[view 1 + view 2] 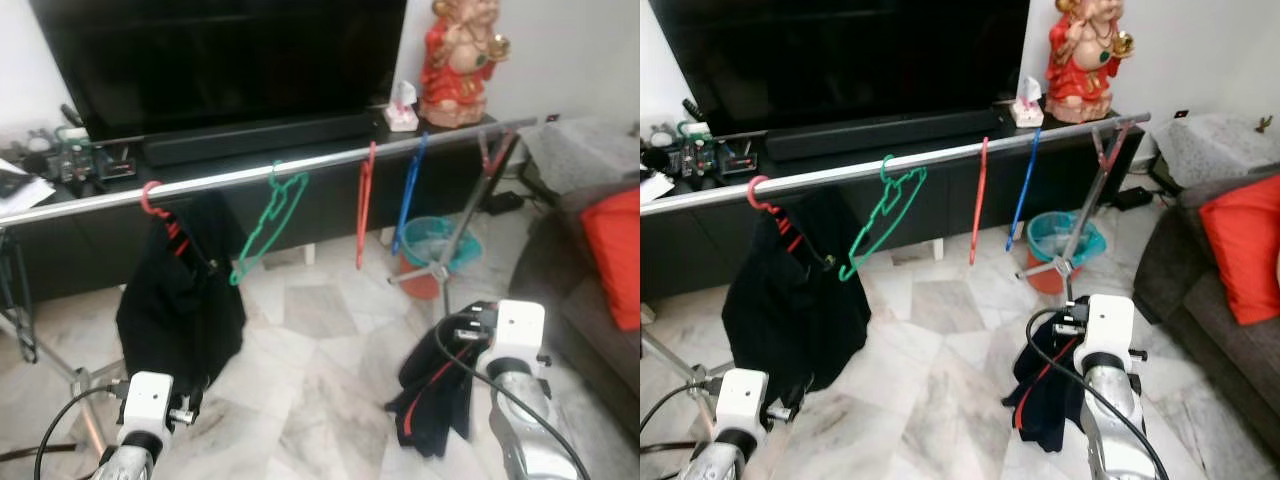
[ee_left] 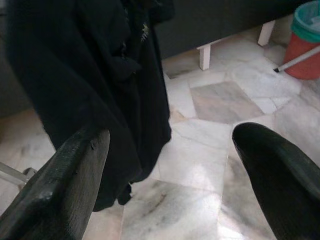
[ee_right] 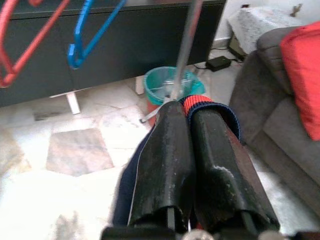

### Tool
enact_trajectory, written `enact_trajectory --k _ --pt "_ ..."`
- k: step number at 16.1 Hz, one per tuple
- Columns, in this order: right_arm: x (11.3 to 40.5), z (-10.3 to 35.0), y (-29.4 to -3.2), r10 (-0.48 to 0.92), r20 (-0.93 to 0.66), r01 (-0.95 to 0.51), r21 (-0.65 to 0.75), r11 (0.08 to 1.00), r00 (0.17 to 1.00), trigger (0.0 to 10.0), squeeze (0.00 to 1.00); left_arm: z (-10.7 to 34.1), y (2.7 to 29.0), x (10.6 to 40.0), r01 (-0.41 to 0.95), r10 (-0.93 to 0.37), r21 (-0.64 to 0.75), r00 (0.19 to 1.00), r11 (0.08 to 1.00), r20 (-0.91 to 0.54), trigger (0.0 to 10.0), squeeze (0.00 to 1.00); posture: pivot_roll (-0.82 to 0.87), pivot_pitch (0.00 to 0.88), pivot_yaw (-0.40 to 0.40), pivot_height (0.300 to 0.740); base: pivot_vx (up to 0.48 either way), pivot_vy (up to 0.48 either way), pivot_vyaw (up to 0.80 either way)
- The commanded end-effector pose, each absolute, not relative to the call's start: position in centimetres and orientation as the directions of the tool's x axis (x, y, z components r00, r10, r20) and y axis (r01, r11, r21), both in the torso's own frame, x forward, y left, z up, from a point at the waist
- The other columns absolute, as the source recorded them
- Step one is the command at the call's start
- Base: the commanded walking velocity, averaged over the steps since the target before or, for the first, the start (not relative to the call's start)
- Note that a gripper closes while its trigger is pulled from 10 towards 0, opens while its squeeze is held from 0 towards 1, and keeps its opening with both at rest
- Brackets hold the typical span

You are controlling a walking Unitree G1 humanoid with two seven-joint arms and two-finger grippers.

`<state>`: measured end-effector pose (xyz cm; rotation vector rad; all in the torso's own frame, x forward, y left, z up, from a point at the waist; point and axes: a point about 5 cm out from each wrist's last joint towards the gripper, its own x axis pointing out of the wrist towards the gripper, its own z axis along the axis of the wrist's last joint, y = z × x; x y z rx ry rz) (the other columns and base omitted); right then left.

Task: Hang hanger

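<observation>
A silver rail (image 1: 250, 175) runs across the head views from 9 o'clock up toward 2 o'clock, in front of a dark TV cabinet (image 1: 300, 210). On it hang several hangers, among them a red hanger (image 1: 152, 203) carrying a black garment (image 1: 180, 300) at 9 o'clock, a green hanger (image 1: 268, 228) near the middle, a second red hanger (image 1: 365, 205) and a blue hanger (image 1: 408, 195) toward 1 o'clock.

The left wrist view shows what the head views cannot: the left gripper (image 2: 170, 175) is spread wide, its 2 fingers (image 2: 65, 185) well apart, with the hanging black garment's lower edge just beyond them and marble floor (image 2: 200, 150) below. In the head views only the left arm's wrist is seen, at 7 o'clock under that garment.

The right wrist view shows the right gripper (image 3: 192, 150) pressed together, pinching a dark garment with a red and navy collar (image 3: 210, 111) at its fingertips. From the head, that clothing (image 1: 435, 395) hangs in a bundle at 5 o'clock, black with a red stripe; whether a hanger is inside it cannot be told.

A teal bin (image 1: 437, 245) stands by the rail's stand at 2 o'clock; its contents cannot be made out.
</observation>
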<state>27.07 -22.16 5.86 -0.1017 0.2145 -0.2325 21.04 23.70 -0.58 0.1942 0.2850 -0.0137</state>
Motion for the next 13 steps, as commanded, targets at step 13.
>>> enact_trajectory --k 13 --pt "23.9 -1.3 -23.7 -0.291 -0.467 0.254 -0.143 0.957 0.835 10.0 0.0 14.3 16.4 27.3 0.233 -0.253 0.142 0.957 0.962 0.144 10.0 0.0 0.09 0.0 -0.029 0.732 0.0 0.0 0.0"
